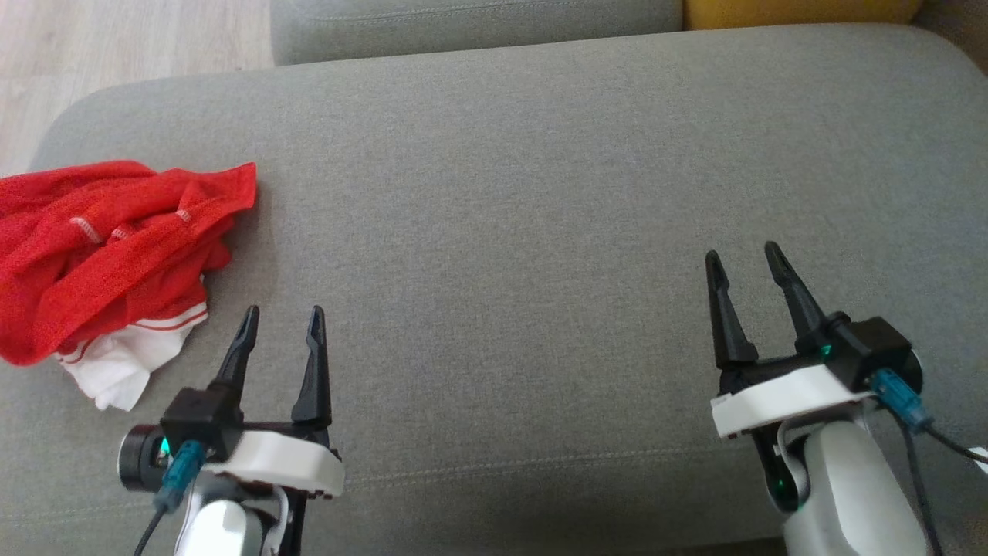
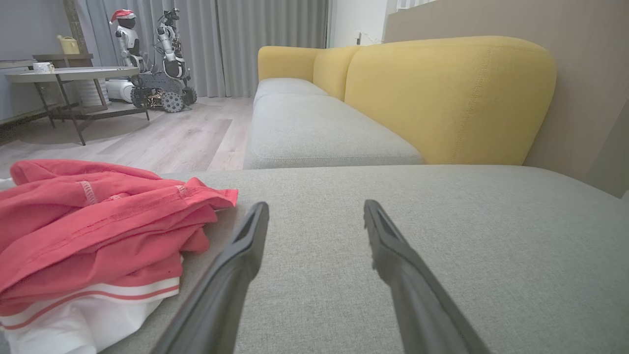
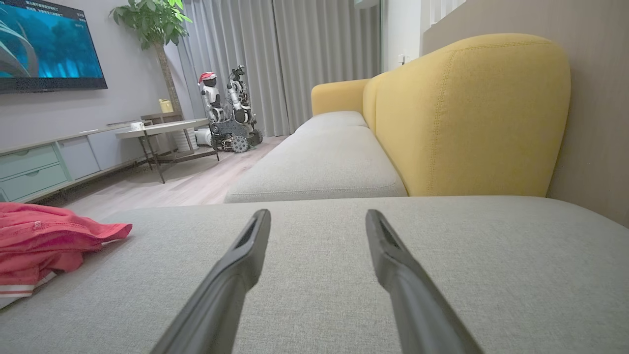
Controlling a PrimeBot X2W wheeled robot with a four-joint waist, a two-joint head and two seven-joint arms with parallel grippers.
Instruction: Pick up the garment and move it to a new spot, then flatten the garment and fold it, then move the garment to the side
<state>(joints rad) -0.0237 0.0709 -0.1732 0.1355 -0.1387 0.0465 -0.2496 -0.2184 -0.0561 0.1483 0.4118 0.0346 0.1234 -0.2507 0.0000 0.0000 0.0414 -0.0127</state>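
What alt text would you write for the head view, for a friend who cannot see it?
A crumpled red and white garment lies at the left edge of a wide grey sofa cushion. Lower in the picture, the left gripper and the right gripper both stand open and empty, neither touching the garment.

A broad grey sofa cushion point(image 1: 540, 193) spreads across the foreground. In the right wrist view a mustard-yellow backrest point(image 3: 471, 113) rises at two o'clock against a taupe wall point(image 3: 594, 98). Grey curtains point(image 3: 295, 59) hang at twelve o'clock, a potted plant point(image 3: 152, 24) stands at eleven, and a lit television point(image 3: 49, 44) glows at ten above a low pale cabinet point(image 3: 44, 167), with a side table point(image 3: 162, 128) on pale wood floor point(image 3: 196, 182) at nine.
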